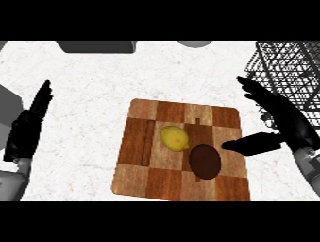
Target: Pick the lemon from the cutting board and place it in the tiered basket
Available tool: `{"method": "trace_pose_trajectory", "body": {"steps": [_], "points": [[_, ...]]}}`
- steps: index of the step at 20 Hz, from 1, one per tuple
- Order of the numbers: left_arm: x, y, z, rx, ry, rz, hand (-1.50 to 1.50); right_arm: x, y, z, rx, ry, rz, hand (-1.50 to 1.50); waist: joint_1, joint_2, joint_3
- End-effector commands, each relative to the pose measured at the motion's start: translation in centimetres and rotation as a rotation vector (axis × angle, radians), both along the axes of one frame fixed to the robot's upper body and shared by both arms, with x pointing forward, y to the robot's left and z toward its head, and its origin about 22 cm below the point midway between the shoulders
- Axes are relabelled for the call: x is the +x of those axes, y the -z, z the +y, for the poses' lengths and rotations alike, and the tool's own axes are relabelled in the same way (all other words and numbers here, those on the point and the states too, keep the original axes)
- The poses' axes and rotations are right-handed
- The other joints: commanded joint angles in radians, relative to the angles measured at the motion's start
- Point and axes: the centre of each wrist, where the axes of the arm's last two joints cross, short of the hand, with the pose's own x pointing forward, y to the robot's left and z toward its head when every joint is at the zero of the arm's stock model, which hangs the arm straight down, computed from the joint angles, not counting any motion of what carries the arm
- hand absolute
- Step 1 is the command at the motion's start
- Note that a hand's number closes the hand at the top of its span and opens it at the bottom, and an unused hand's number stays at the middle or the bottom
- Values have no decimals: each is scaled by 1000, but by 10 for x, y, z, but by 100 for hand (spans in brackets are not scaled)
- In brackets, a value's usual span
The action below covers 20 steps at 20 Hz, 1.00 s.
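- Right now the lemon (175, 138) lies on the cutting board (141, 175), a little toward ten o'clock from the board's middle, untouched by either hand.
- At about four o'clock from it, just beside it, sits a dark brown oval object (206, 160); I cannot tell what it is, and whether the two touch is hard to say.
- Out at three o'clock from the lemon, the right hand (284, 120) hovers over the board's right edge with its fingers straight and spread from the thumb, holding nothing; the thumb points back toward the board.
- That pose, palm turned toward the lemon, reads as readiness for a sideways grasp, since this hand is also nearest the tiered basket (295, 75).
- The basket, black wire, stands at two o'clock from the board, well apart from the lemon, behind the right hand.
- At nine o'clock the left hand (26, 130) rests off the board with fingers straight and together, empty; it seems to be kept out of the way.
- In my judgement the brown object is the main obstacle: it lies partly between the right thumb and the lemon, so a low approach could nudge it.
- Grey shapes (96, 46) sit along the counter (86, 85) at twelve o'clock, far from the path.
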Motion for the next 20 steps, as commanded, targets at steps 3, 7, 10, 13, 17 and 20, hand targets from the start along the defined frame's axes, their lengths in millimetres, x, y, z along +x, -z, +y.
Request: {"method": "trace_pose_trajectory", "body": {"steps": [3,7,10,13,17,20], "points": [[4,3,-4,8,18,-12,0,4,-46,36,-272,-161,149,-150,14,2,0],[-2,-2,5,-6,12,-10,0,18,-75,73,-281,-135,196,-150,16,1,2],[-2,10,-13,-3,12,1,0,45,-79,96,-308,-92,251,-150,20,4,2],[5,-9,9,-4,9,-5,0,45,-63,111,-321,-114,330,-150,10,3,2],[10,-6,-5,19,-8,-19,0,48,-42,132,-357,-143,416,-150,6,3,2],[-2,1,2,17,-8,-12,0,57,-40,116,-415,-133,440,-150,6,1,3]]}}
